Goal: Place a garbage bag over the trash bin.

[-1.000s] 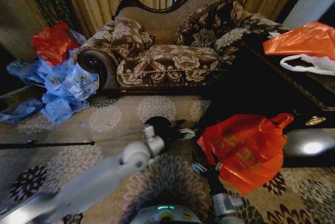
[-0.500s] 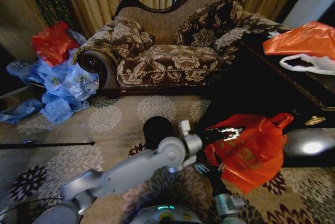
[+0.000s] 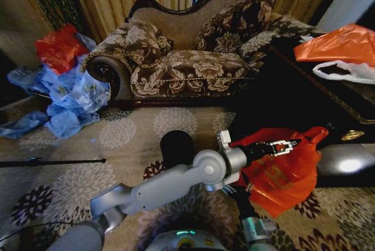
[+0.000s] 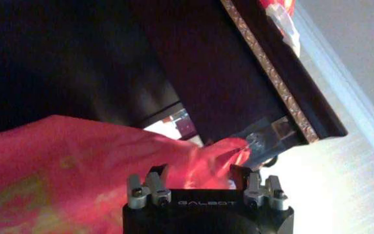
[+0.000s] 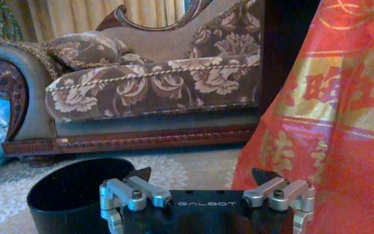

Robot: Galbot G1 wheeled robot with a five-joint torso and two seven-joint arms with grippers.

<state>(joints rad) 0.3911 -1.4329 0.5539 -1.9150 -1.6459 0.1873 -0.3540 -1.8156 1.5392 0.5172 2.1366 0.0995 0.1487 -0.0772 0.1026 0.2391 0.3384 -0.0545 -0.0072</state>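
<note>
The fingers [image 4: 240, 171] of the left gripper [image 3: 286, 145] are spread apart, with a raised fold of the garbage bag [image 3: 281, 180] lying between them but not yet pinched. The fingers of the right gripper [image 5: 201, 174] are likewise held wide, with carpet seen between them and the bag's edge against one. Whether that finger is hooked into the plastic cannot be told.

A patterned sofa [image 3: 187, 63] is set at the back of the room, and a dark table [image 3: 293, 81] stands to the robot's right.

The garbage bag is held up in front of that table, low on the right, with the left arm reaching across to its upper edge. It is thin red-orange film printed with gold characters, and it is judged very light, limp and slippery. It would be expected to crumple, billow and slide out of a shallow pinch. Hold is best taken at the rim or a handle loop, on opposite sides, so that the mouth can be pulled open. A tear is possible if it is stretched hard.

The trash bin [image 3: 177, 145] stands upright on the carpet, just left of the bag and uncovered. It is judged rigid, but light enough to be tipped.
</note>
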